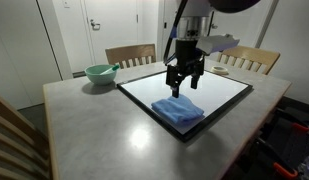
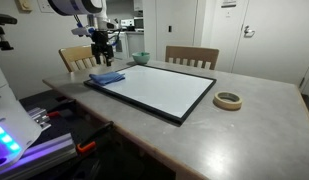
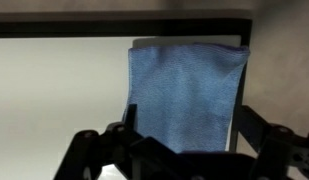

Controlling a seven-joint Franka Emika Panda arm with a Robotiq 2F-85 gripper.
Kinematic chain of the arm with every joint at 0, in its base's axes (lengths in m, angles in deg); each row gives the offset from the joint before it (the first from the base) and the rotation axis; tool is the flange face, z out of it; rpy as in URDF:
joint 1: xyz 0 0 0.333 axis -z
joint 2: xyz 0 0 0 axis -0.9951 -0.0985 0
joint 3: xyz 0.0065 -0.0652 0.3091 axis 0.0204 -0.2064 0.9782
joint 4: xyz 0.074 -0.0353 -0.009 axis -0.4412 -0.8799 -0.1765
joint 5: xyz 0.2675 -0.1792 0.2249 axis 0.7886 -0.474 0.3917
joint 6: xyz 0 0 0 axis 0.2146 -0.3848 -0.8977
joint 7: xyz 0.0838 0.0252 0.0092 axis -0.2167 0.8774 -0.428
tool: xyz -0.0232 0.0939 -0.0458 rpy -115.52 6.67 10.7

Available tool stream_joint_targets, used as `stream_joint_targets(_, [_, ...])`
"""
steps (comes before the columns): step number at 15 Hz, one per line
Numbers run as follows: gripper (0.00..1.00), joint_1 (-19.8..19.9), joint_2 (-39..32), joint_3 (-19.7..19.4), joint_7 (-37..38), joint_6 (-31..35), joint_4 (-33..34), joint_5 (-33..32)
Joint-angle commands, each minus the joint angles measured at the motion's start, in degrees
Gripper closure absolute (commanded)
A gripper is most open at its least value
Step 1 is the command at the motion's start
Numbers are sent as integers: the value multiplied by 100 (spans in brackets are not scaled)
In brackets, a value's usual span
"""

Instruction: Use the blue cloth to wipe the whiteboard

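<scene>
A: In an exterior view, where is the blue cloth [image 1: 178, 110]?
B: It lies flat on the whiteboard [image 1: 219, 92], at the corner close to the camera. The gripper [image 1: 185, 86] hangs just above it and points down. Its jaws stand wide and hold nothing. A green bowl [image 1: 100, 73] stands on the table [image 1: 94, 125], apart from the board.

A: And in an exterior view from another place?
B: The blue cloth [image 2: 107, 77] is on the far end of the whiteboard [image 2: 159, 90], under the gripper [image 2: 104, 62]. A roll of tape [image 2: 228, 100] lies on the table beside the board.

A: What does the wrist view show?
B: The blue cloth [image 3: 184, 95] fills the middle and touches the black frame [image 3: 124, 17] of the whiteboard [image 3: 64, 90]. The two fingers [image 3: 129, 130] stand far apart, one at each side of the cloth. They do not touch it.
</scene>
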Motion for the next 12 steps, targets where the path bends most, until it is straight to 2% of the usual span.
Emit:
stream_joint_targets(1, [0, -73, -293, -5, -12, 609, -194, 206])
stream_joint_targets(6, [0, -299, -547, -127, 39, 1473, -425, 31])
stream_joint_targets(9, [0, -449, -616, -148, 57, 1716, -532, 83])
stream_joint_targets(12, [0, -676, -630, -342, 231, 1837, -656, -107])
